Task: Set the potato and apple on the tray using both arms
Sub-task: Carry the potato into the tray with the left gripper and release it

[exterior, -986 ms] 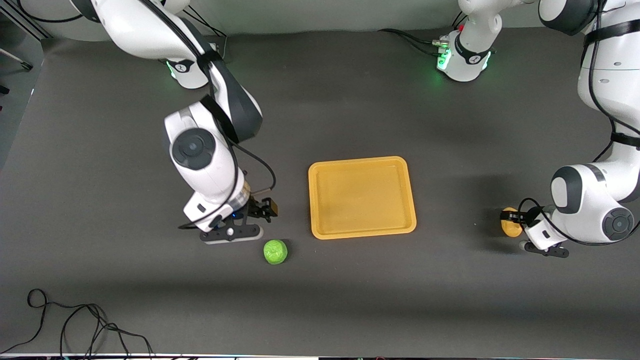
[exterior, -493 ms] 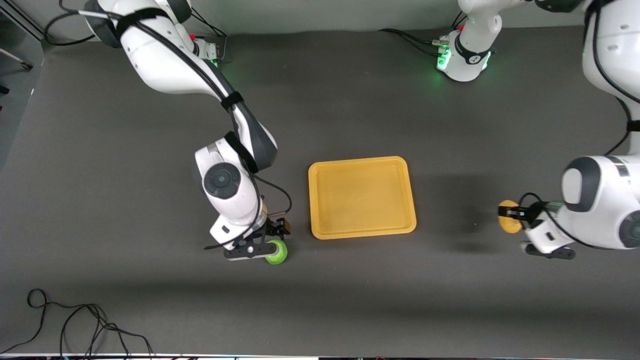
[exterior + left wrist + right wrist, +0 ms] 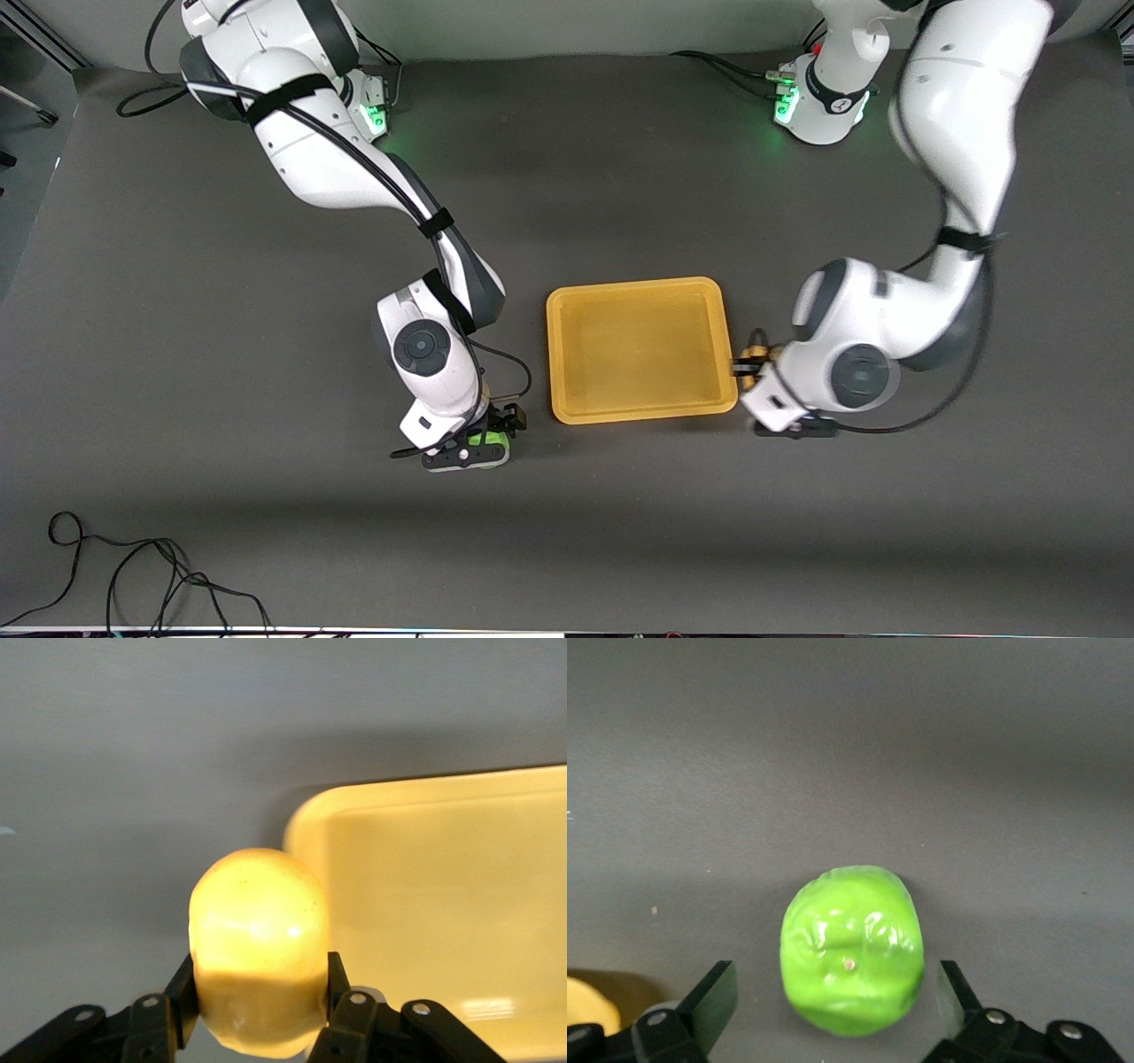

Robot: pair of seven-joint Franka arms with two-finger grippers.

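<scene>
The yellow-orange tray (image 3: 638,285) lies at the table's middle. My left gripper (image 3: 749,365) is shut on the potato (image 3: 753,354) and holds it just beside the tray's edge toward the left arm's end. In the left wrist view the potato (image 3: 257,930) fills the gap between the fingers (image 3: 183,988), with the tray (image 3: 443,904) close by. My right gripper (image 3: 487,440) is down at the green apple (image 3: 484,437), which lies on the table beside the tray's corner toward the right arm's end. In the right wrist view the apple (image 3: 852,961) sits between the open fingers (image 3: 716,988) with a gap on each side.
A loose black cable (image 3: 133,567) lies near the table's front edge at the right arm's end. The green-lit arm bases (image 3: 819,97) stand along the table's back edge. The table is covered by a dark mat (image 3: 620,532).
My right gripper has moved over and down around the apple. My left arm has carried the potato from the left arm's end of the table to the tray's edge.
</scene>
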